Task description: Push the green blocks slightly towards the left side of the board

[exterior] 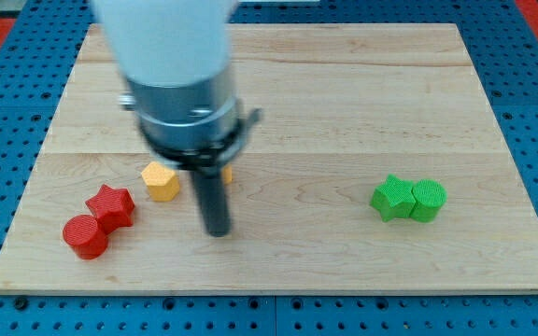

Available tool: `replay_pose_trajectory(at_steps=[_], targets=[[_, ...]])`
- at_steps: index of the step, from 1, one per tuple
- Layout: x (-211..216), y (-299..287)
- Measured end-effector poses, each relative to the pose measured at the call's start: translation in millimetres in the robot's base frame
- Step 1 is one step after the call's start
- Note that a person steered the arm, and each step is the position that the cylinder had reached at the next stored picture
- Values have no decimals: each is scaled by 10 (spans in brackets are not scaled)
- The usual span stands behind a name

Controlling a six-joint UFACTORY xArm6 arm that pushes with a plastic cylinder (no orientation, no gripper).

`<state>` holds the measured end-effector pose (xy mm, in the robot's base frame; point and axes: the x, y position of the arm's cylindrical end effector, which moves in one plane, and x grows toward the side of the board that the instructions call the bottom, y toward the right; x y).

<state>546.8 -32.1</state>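
Two green blocks sit touching at the view's right: a green star (pixel 392 198) and, to its right, a green cylinder (pixel 429 200). My tip (pixel 218 231) rests on the wooden board (pixel 344 93) at the view's lower left of centre, far to the left of the green blocks. It stands just right of a yellow hexagonal block (pixel 161 180).
A red star (pixel 111 205) and a red cylinder (pixel 86 235) sit touching at the view's lower left. A second yellow or orange block (pixel 227 173) is mostly hidden behind the rod. The arm's wide body covers the board's upper left.
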Motion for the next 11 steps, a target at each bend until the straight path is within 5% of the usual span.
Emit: replay_pose_trajectory(at_steps=[2,3,5,7,10,11], targets=[[-514,1201],[-202,1151],[186,2664],[-180,2785],[147,1321],[446,2113]])
